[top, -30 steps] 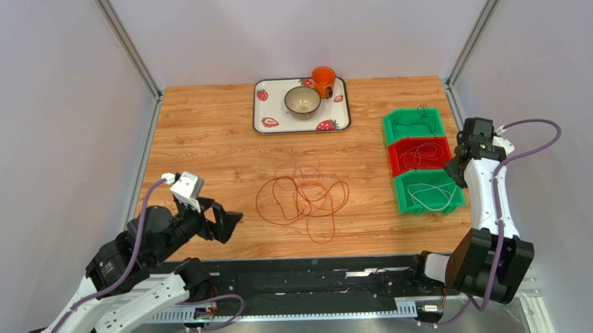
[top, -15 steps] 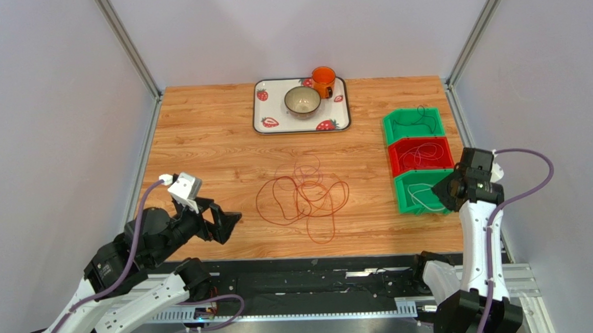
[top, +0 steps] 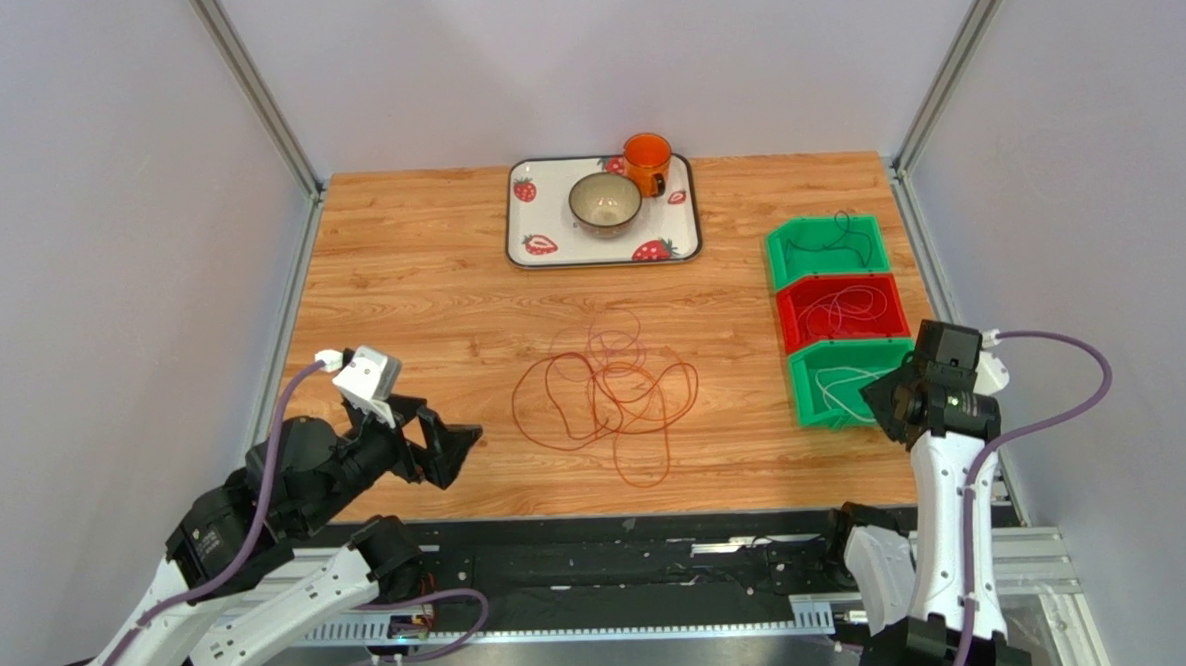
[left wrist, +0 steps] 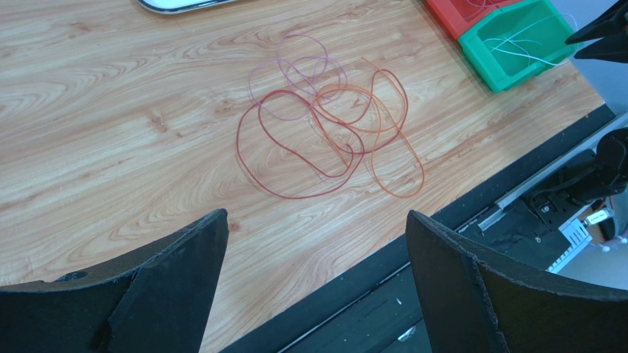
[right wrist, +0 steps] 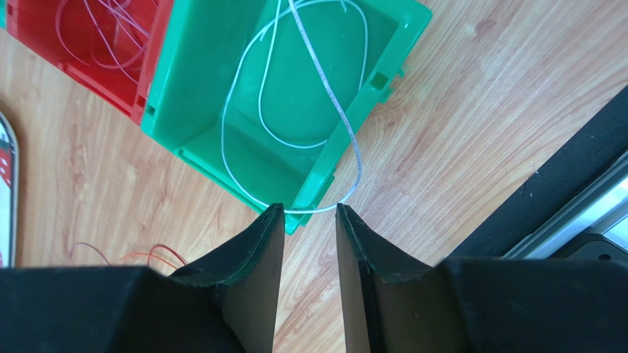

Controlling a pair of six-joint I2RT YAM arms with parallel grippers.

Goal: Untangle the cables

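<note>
Right wrist | white cable (right wrist: pixel 360 162) loop just beyond right end effector (right wrist: pixel 309 210)

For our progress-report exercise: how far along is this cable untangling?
Done: the far green bin, red bin and near green bin each hold a cable. In hand: nothing; the right tool hovers where the white cable drapes over that rim. Left: the red-orange tangle mid-table.

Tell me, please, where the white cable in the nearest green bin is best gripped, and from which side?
Grip the white cable at the loop that spills over the green bin's rim onto the table. Come down from above on the table side, with the jaws across the strand. There it lies as a single line outside the wall, while the rest sits coiled down inside the bin.
</note>
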